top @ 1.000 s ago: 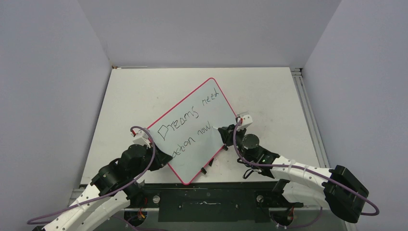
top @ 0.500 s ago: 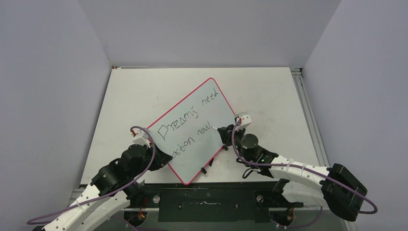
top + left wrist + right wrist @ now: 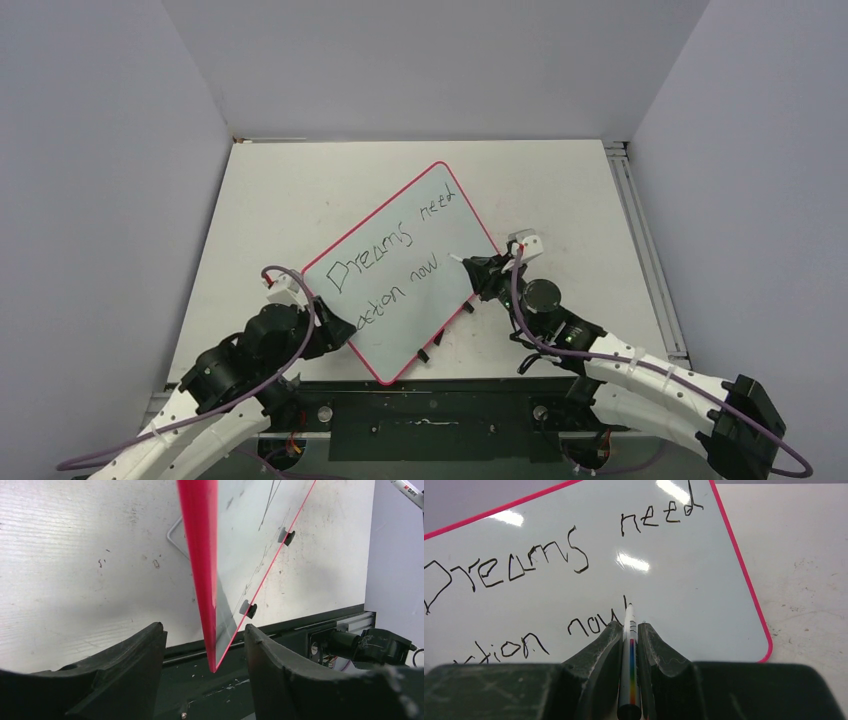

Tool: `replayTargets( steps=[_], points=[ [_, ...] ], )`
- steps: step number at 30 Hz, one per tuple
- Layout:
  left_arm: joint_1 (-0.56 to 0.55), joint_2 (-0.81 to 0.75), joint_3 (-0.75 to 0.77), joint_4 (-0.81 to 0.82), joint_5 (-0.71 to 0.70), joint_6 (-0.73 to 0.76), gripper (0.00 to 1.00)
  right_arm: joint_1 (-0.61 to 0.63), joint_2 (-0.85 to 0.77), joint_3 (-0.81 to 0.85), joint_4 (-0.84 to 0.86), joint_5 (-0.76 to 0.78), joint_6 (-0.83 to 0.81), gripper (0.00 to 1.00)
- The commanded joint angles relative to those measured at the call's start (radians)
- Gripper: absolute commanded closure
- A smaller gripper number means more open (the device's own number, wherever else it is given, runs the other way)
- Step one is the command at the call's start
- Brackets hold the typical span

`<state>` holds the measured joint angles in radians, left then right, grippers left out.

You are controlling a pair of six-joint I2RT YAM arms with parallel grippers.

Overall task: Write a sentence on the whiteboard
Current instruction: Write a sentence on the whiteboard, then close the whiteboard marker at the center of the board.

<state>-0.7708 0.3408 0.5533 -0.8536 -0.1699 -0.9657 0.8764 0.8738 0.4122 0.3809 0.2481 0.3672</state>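
From above, the whiteboard [image 3: 425, 305] sits turned on the diagonal in the middle of the desk [image 3: 560, 190]. One corner points at the far edge and the opposite corner reaches the near edge. The sentence [image 3: 372, 258] runs in two slanted rows, "Dreams need" over "action now". The right hand [image 3: 470, 268] is at the board's right corner, beside the last word. The left hand [image 3: 335, 332] sits on the rim facing the near-left corner of the desk.

In the left wrist view, the red rim [image 3: 200, 555] stands edge-on between the fingers of the left hand [image 3: 205, 652]. There is a gap on each side, so that hand is spread and appears to grip nothing. Two black feet [image 3: 286, 536] show under the board.

In the right wrist view, the right hand [image 3: 629, 630] is clamped on a marker [image 3: 629, 652]. The marker's long axis points straight ahead of the fingers, up the board [image 3: 694, 595]. Its tip lies just below the last upright stroke of the "w" in "now" [image 3: 589, 625], though I cannot tell whether it touches. The right arm is the nearer one to the writing, and I judge that at most a closing mark remains.
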Motion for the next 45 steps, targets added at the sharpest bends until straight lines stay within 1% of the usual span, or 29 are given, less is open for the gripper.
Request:
replayTargets(
  steps=[1, 4, 7, 10, 13, 17, 20, 22, 25, 27, 28, 31, 33, 35, 39, 45],
  points=[
    [0.003, -0.018, 0.07, -0.039, -0.011, 0.007, 0.42, -0.008, -0.037, 0.054, -0.06, 0.019, -0.027, 0.95],
    [0.003, -0.034, 0.113, -0.081, 0.0, 0.045, 0.4, -0.006, -0.049, 0.079, -0.09, 0.014, -0.035, 0.95],
    [0.004, -0.034, 0.215, -0.206, -0.05, 0.086, 0.38, -0.007, -0.063, 0.108, -0.127, 0.011, -0.049, 0.95],
    [0.002, -0.02, 0.331, -0.303, -0.058, 0.143, 0.37, -0.006, -0.075, 0.139, -0.169, 0.005, -0.062, 0.95],
    [0.003, 0.045, 0.455, -0.357, -0.047, 0.231, 0.37, -0.006, -0.08, 0.18, -0.226, 0.003, -0.072, 0.95],
    [0.004, 0.209, 0.585, -0.366, -0.028, 0.377, 0.36, -0.007, -0.084, 0.245, -0.335, 0.008, -0.079, 0.95],
    [0.003, 0.355, 0.666, -0.31, 0.031, 0.472, 0.36, -0.008, -0.105, 0.289, -0.443, 0.018, -0.073, 0.95],
    [0.001, 0.435, 0.696, -0.229, 0.11, 0.507, 0.37, -0.007, -0.125, 0.309, -0.506, 0.029, -0.07, 0.95],
    [-0.006, 0.525, 0.69, -0.079, 0.235, 0.516, 0.39, -0.008, -0.159, 0.337, -0.603, 0.067, -0.06, 0.95],
    [-0.042, 0.569, 0.672, 0.005, 0.267, 0.505, 0.4, -0.009, -0.187, 0.349, -0.669, 0.101, -0.055, 0.95],
    [-0.075, 0.593, 0.669, 0.036, 0.252, 0.499, 0.41, -0.009, -0.194, 0.356, -0.698, 0.118, -0.052, 0.95],
    [-0.219, 0.68, 0.675, 0.1, 0.137, 0.49, 0.41, -0.009, -0.219, 0.369, -0.78, 0.169, -0.045, 0.95],
    [-0.289, 0.744, 0.684, 0.128, 0.09, 0.479, 0.41, -0.01, -0.229, 0.373, -0.809, 0.194, -0.04, 0.95],
    [-0.336, 0.789, 0.672, 0.184, 0.063, 0.456, 0.41, -0.011, -0.235, 0.375, -0.825, 0.212, -0.032, 0.95],
    [-0.414, 0.838, 0.588, 0.329, 0.04, 0.39, 0.41, -0.012, -0.244, 0.368, -0.829, 0.248, -0.013, 0.95],
    [-0.508, 0.946, 0.509, 0.479, -0.011, 0.307, 0.41, -0.012, -0.279, 0.358, -0.843, 0.312, 0.02, 0.95]
  ],
)
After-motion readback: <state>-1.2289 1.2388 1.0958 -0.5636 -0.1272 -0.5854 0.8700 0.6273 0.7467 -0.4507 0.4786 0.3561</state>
